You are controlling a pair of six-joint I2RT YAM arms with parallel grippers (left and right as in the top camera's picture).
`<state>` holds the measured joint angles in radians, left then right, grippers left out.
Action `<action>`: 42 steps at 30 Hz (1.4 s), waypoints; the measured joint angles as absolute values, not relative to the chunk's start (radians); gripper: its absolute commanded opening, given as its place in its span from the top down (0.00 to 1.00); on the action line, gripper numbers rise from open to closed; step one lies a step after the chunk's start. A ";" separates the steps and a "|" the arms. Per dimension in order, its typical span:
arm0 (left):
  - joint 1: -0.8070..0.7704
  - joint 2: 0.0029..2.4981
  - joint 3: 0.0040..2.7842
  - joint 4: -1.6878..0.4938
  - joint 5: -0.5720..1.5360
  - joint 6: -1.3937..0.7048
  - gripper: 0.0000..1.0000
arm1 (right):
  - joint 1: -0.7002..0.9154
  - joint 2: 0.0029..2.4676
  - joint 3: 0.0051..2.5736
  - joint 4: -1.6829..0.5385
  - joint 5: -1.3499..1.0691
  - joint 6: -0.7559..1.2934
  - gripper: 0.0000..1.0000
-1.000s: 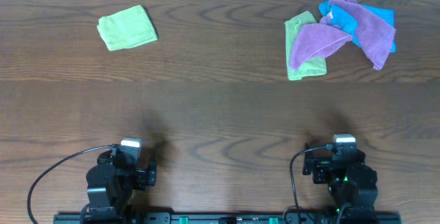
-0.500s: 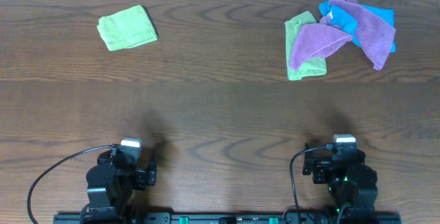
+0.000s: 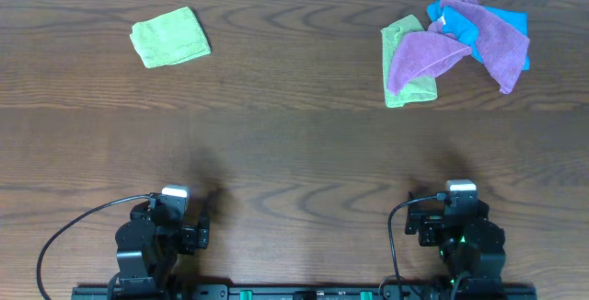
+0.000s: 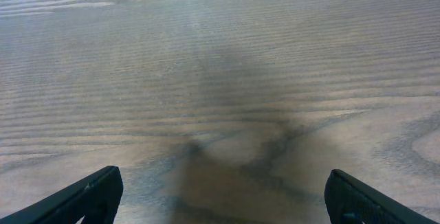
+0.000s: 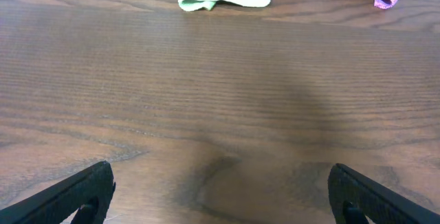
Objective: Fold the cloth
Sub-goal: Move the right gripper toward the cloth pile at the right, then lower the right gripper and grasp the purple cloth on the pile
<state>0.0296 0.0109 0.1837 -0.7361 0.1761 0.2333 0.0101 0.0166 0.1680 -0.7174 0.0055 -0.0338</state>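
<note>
Nothing has moved since before. Left gripper and right gripper stand spread wide. The cloth pile lies upper right on the desk.

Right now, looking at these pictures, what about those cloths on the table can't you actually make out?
- Overhead: the blue cloth lies mostly under purple cloth; its shape is hidden.
- Overhead: the green cloth beneath the purple is partly covered too; whether the purple is one cloth or two is unclear.
- Right wrist: the top edge cuts off those cloths.
- Left wrist: only bare table; no cloth shows.
</note>
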 measured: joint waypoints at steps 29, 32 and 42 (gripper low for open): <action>0.030 0.011 0.184 -0.736 0.176 0.233 0.05 | -0.018 0.124 0.253 -0.677 0.069 0.066 0.01; 0.030 0.011 0.184 -0.736 0.176 0.233 0.05 | -0.041 0.270 0.401 -0.682 0.081 0.095 0.01; 0.030 0.010 0.184 -0.736 0.175 0.233 0.05 | -0.064 0.891 1.015 -0.780 0.087 0.135 0.01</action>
<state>0.0296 0.0101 0.1837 -0.7361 0.1753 0.2333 -0.0635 0.8906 1.0153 -0.7799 0.0872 0.1349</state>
